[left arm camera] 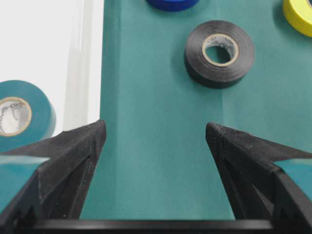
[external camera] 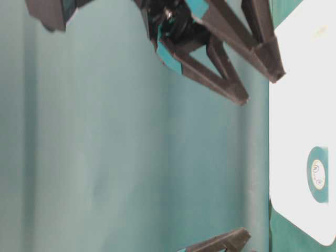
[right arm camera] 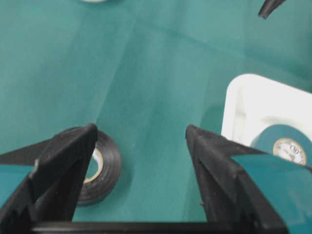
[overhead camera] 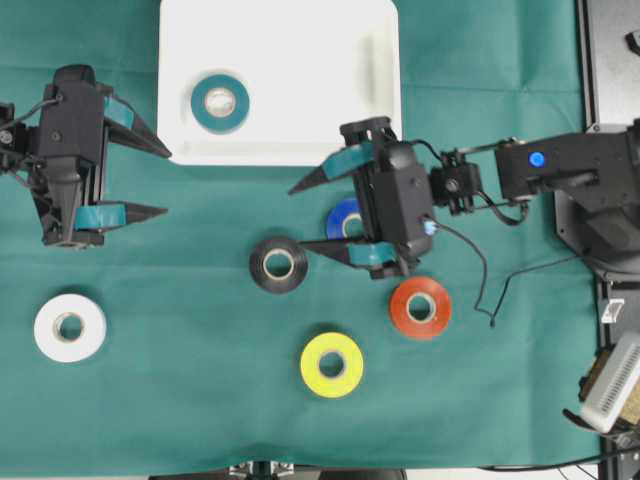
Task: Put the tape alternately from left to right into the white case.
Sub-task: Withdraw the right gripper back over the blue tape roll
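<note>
The white case (overhead camera: 280, 120) lies at the far edge of the green-covered counter (overhead camera: 180, 400), and one roll, the teal tape (overhead camera: 220, 103), lies flat inside it toward its left side. The other five rolls lie flat on the cloth outside the case. The blue tape (overhead camera: 343, 216) sits just below the case's near rim, partly hidden under the right gripper (overhead camera: 304, 217). The black tape (overhead camera: 279, 264) lies a little further from the case, to the blue roll's lower left. The red tape (overhead camera: 420, 307) is near the case's right end but further down the counter, the yellow tape (overhead camera: 331, 364) further still. The white tape (overhead camera: 69, 327) lies well apart, off the case's left corner.

The right gripper hangs just below the case's near rim, jaws spread wide and holding nothing. The left gripper (overhead camera: 167, 182) sits beside the case's lower left corner, jaws likewise apart and empty.
</note>
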`<state>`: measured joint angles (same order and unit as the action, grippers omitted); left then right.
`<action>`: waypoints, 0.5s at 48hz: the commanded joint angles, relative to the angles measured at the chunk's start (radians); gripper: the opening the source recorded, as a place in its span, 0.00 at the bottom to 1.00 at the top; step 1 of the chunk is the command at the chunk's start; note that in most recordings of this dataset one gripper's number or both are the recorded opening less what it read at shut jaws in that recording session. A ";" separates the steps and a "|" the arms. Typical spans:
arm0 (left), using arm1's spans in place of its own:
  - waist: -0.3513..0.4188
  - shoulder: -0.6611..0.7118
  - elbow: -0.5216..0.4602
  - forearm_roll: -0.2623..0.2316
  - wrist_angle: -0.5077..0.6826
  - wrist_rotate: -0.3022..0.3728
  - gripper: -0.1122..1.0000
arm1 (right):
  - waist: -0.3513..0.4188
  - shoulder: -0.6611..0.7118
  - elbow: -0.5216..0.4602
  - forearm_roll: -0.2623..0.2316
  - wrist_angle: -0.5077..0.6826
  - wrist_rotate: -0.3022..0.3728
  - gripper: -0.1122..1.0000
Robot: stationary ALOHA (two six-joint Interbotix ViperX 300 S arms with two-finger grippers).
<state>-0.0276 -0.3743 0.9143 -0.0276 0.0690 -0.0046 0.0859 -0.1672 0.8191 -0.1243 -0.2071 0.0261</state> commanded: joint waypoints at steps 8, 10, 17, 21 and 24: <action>-0.011 -0.011 -0.012 -0.002 -0.009 0.000 0.63 | 0.003 -0.032 0.015 0.005 -0.037 0.002 0.77; -0.012 -0.011 -0.011 -0.002 -0.009 -0.002 0.63 | 0.003 -0.031 0.014 0.005 -0.037 0.002 0.77; -0.020 -0.011 -0.014 -0.002 -0.009 0.000 0.63 | 0.003 -0.031 0.012 0.008 -0.037 0.002 0.77; -0.025 -0.011 -0.014 -0.002 -0.009 0.000 0.63 | 0.003 -0.031 0.011 0.011 -0.035 0.002 0.77; -0.025 -0.011 -0.012 -0.002 -0.009 0.000 0.63 | 0.003 -0.028 0.011 0.012 -0.037 0.002 0.77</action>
<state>-0.0460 -0.3743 0.9143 -0.0276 0.0675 -0.0046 0.0859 -0.1779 0.8437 -0.1166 -0.2347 0.0261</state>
